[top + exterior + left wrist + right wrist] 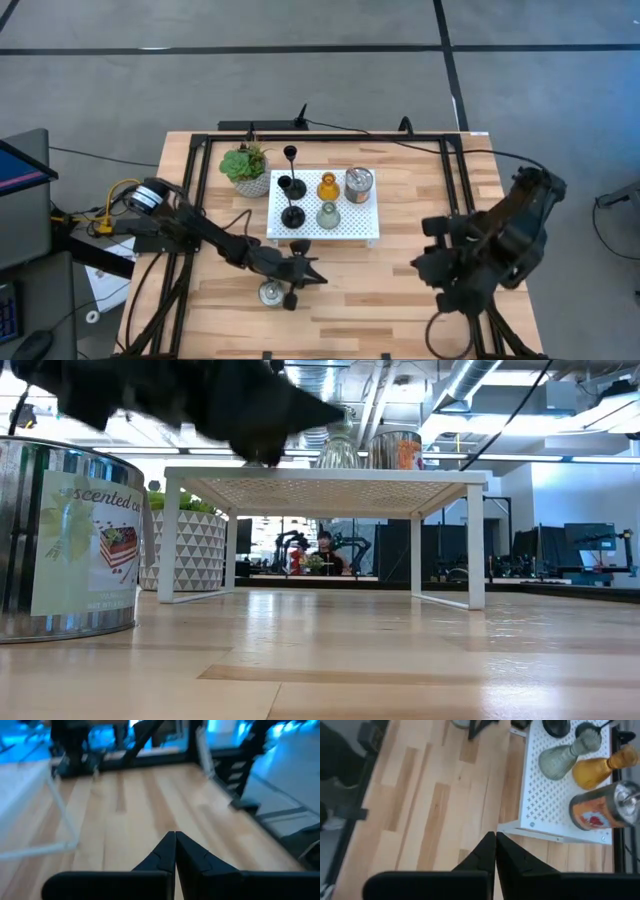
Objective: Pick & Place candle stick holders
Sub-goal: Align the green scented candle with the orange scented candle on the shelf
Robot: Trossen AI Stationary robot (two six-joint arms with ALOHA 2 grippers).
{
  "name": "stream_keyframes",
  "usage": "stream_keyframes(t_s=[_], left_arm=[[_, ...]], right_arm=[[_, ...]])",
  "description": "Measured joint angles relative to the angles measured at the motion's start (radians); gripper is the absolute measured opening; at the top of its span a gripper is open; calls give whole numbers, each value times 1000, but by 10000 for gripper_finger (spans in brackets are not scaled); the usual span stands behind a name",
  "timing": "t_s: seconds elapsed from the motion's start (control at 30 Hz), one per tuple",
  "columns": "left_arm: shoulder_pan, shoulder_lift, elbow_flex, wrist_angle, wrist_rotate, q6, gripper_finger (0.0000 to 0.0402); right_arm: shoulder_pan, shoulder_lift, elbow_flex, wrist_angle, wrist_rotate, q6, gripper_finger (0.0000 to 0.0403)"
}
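A white perforated platform (323, 205) carries two black thin-stemmed holders (291, 187), an amber holder (329, 186), a pale green one (328, 215) and a silvery cup (358, 185). A second silvery cup (270, 293) stands on its base on the wood near the platform's near left corner; it looms large in the low view (70, 540). My left gripper (318, 279) is shut and holds nothing, hovering level just right of that cup (175, 837). My right gripper (418, 266) is shut and holds nothing. It hangs high over the table's right part and slants down toward the platform (495, 837).
A green potted plant (246, 168) stands at the platform's far left corner. Black frame rails (195, 200) run along the table's left, right and far sides, with cables at the back. Bare wood (390, 280) lies between the platform and the right arm.
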Motion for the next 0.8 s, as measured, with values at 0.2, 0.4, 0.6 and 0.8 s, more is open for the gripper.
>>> stream_keyframes(t_s=[0.2, 0.4, 0.6, 0.8], left_arm=[[-23, -155, 0, -64, 70, 48, 8], [-87, -292, 0, -288, -4, 46, 6], [-201, -322, 0, -409, -121, 43, 5], [-327, -308, -2, -418, -176, 40, 4]], right_arm=[[63, -73, -266, 206, 85, 95, 1], [70, -128, -517, 564, 113, 51, 2], [43, -132, -716, 949, 139, -81, 2], [-14, -116, -840, 1300, 135, -247, 3]])
